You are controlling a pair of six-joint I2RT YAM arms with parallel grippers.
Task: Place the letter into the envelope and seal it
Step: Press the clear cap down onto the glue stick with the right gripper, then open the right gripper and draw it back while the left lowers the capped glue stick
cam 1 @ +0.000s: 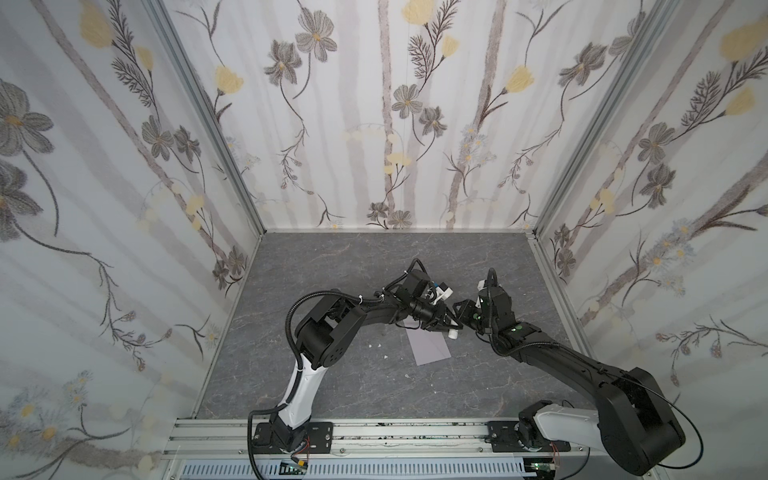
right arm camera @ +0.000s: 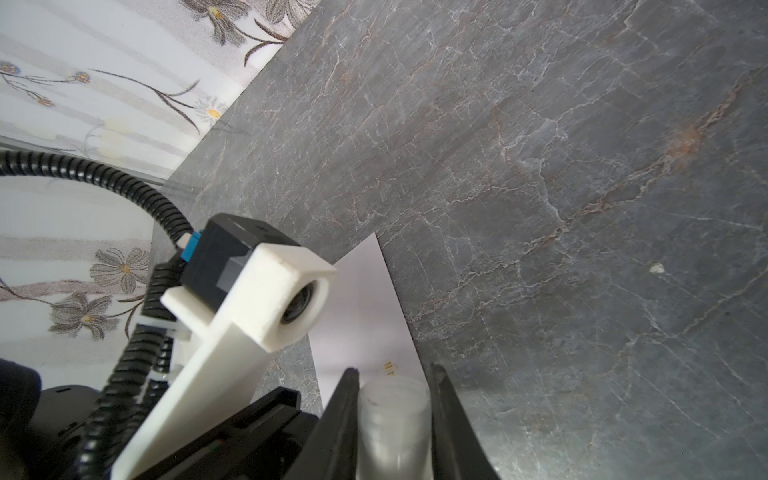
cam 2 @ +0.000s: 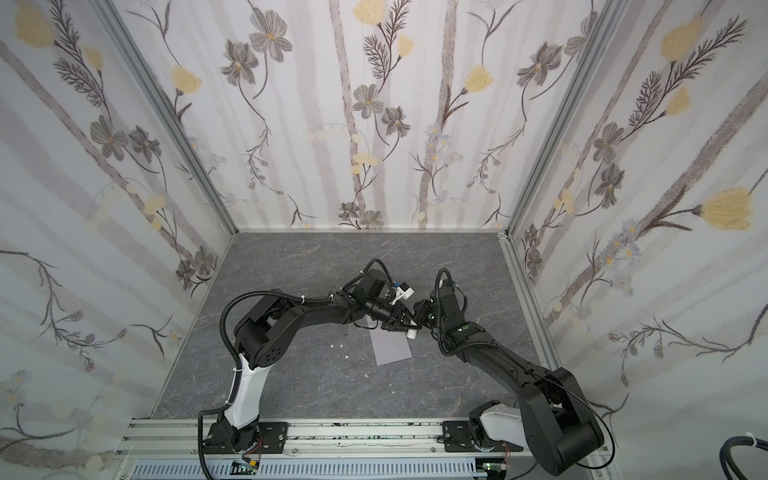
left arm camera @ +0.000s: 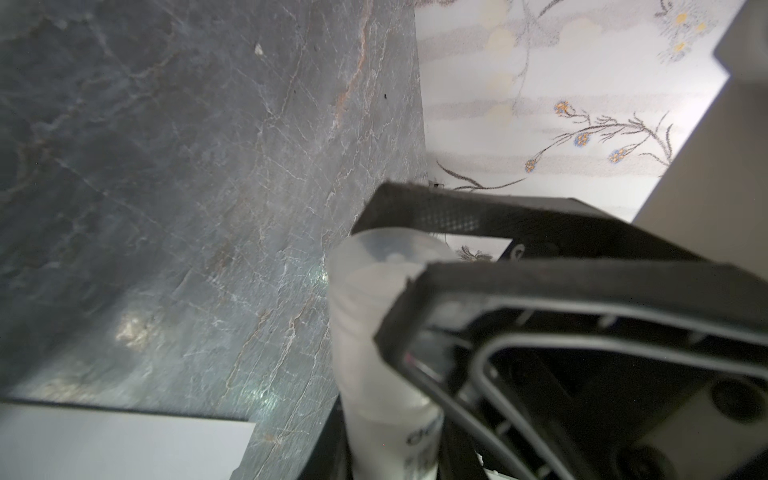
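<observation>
The enclosure walls [cam 1: 374, 124], covered in floral wallpaper, surround a grey marble-pattern table [cam 1: 332, 270] on three sides. Two black arms reach in from the near rail, and their tools meet above the middle of the table.

The envelope [cam 1: 430, 349] [cam 2: 392, 349] lies flat on the table near its centre. It is plain grey-lavender. In both top views its far end sits under the left tool. In the right wrist view the envelope [right arm camera: 365, 291] shows behind the tool tips, with a small reddish mark [right arm camera: 388, 368] close to them.

The left gripper [cam 1: 442, 322] [cam 2: 401, 326] is clamped on a white glue-stick tube [cam 1: 453, 333] [cam 2: 411, 334]. The tube is clear of the table, and one end projects from the tool toward the right arm. In the left wrist view both fingers [left arm camera: 436, 212] bear on the translucent body of the tube [left arm camera: 365, 332].

The right gripper [cam 1: 461, 309] [cam 2: 419, 313] [right arm camera: 394, 374] stands at the projecting end of the same tube [right arm camera: 395, 415]. Its jaws flank that end closely, one on each side. The views do not show whether they press on it or merely stand beside it.

The left arm's wrist camera, in a white mount [right arm camera: 266, 299], sits just beside the right tool.

Small white scraps [cam 1: 374, 345] [cam 2: 336, 345] lie on the table to the left of the envelope, apart from it.
</observation>
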